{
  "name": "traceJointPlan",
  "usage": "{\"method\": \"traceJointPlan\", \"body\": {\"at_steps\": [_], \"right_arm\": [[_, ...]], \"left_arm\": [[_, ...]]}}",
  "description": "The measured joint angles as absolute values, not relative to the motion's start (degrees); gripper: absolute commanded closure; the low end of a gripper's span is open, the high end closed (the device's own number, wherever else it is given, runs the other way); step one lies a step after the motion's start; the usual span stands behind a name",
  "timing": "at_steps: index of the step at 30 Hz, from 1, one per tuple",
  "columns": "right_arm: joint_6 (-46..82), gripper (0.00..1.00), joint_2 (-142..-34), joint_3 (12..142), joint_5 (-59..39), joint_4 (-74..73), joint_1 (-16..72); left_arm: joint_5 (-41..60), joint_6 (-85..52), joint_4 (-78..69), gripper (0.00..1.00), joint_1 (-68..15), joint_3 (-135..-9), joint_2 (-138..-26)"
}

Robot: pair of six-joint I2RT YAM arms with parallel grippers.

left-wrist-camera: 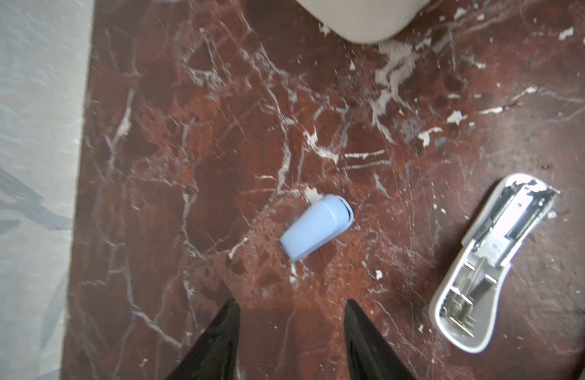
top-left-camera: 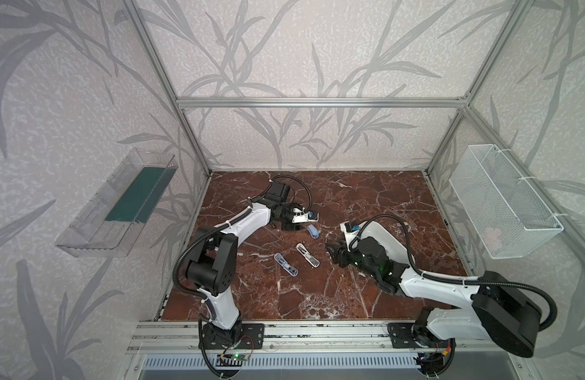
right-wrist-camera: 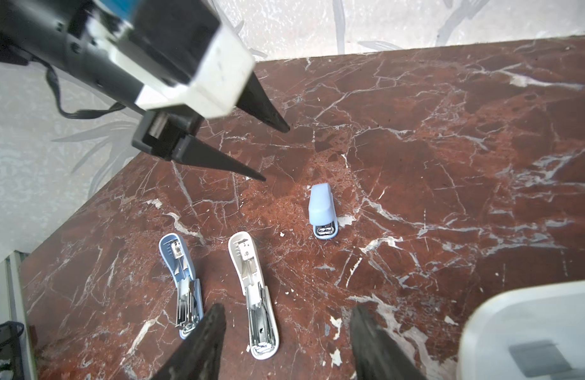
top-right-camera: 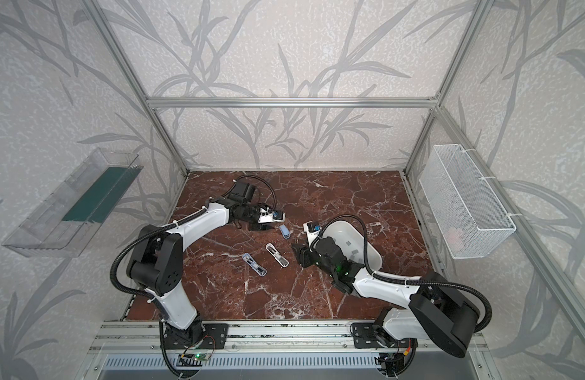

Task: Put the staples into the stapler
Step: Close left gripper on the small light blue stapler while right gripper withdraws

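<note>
We are looking at the left gripper (right-wrist-camera: 274,154) first. Its two black fingers are standing clearly apart with nothing between them, and we are not seeing them touch anything. It is hanging over the red marble table (top-left-camera: 367,204), tips pointing down toward the small closed light-blue stapler (right-wrist-camera: 322,210). In the left wrist view that stapler is lying just past the fingertips, apart from them.

The right gripper (right-wrist-camera: 288,307) is spread wider, and it too is carrying nothing. In the right wrist view we are seeing the white opened stapler (right-wrist-camera: 255,296) in the gap between its fingers, and the blue opened stapler (right-wrist-camera: 182,283) is lying just beside one finger. In both top views, though, this gripper is hovering to the right of both staplers and clear of them. The two opened staplers are lying side by side near the middle of the table, between the arms, with their metal channels facing up.

The staples (top-right-camera: 348,243) are showing as small flat grey strips lying on the floor of the white tray (top-right-camera: 337,230). The tray is sitting on the right part of the table, partly under the right arm. We cannot tell how many strips it is holding, since the arm is covering part of it.
</note>
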State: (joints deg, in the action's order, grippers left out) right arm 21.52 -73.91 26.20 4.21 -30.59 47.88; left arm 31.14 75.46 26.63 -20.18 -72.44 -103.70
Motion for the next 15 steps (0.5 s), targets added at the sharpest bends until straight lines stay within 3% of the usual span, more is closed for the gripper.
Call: {"method": "traceJointPlan", "body": {"at_steps": [5, 11, 15], "right_arm": [[17.45, 0.34, -74.96, 25.3, 0.6, -30.7, 47.37], [13.41, 0.14, -76.16, 24.91, -2.63, -32.6, 47.33], [12.08, 0.11, -76.16, 23.49, -3.14, -34.89, 47.29]], "left_arm": [[31.62, 82.43, 34.06, 0.45, -20.29, -81.19, -112.71], [31.83, 89.25, 39.33, 0.41, -20.32, -88.88, -116.09], [33.3, 92.42, 40.73, 0.36, -20.29, -89.19, -116.18]]}}
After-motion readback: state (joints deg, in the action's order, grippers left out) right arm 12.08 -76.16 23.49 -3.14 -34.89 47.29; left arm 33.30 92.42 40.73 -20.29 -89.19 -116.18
